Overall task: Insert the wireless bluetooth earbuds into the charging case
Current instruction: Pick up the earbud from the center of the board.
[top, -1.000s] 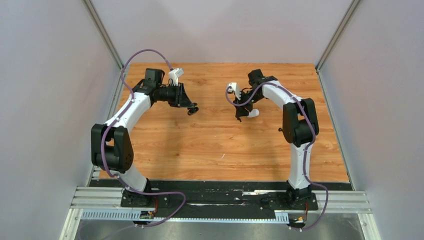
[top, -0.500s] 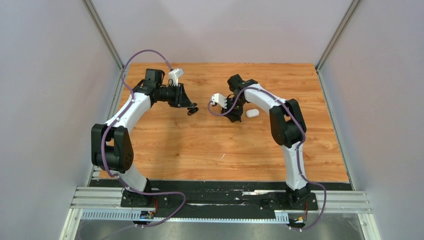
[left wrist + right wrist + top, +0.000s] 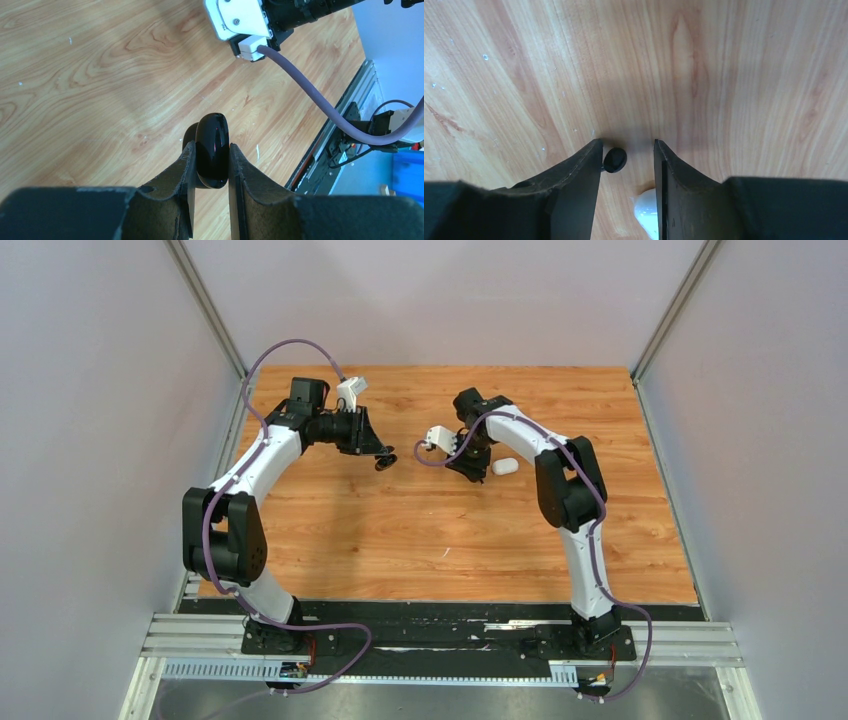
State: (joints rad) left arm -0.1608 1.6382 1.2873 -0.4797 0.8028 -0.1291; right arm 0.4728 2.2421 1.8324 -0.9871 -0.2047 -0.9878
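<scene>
My left hand (image 3: 212,152) clamps the glossy black case (image 3: 212,140) edgewise, long axis along my fingers (image 3: 175,182); my right hand (image 3: 626,145), half-spread, straddles a round black earbud (image 3: 614,160), stem hidden.

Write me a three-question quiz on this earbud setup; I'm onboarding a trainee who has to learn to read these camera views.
1. True or false: the left gripper has its fingers clamped on a glossy black case.
2. In the right wrist view, where is the small black earbud?
A) beside the tip of one of the right gripper fingers, which stand apart
B) seated inside a case
C) pinched in the other arm's fingers
3. In the top view, what colour is the pebble-shaped case lying on the table next to the right gripper?

Key: 1 true; 2 A; 3 white.
</scene>
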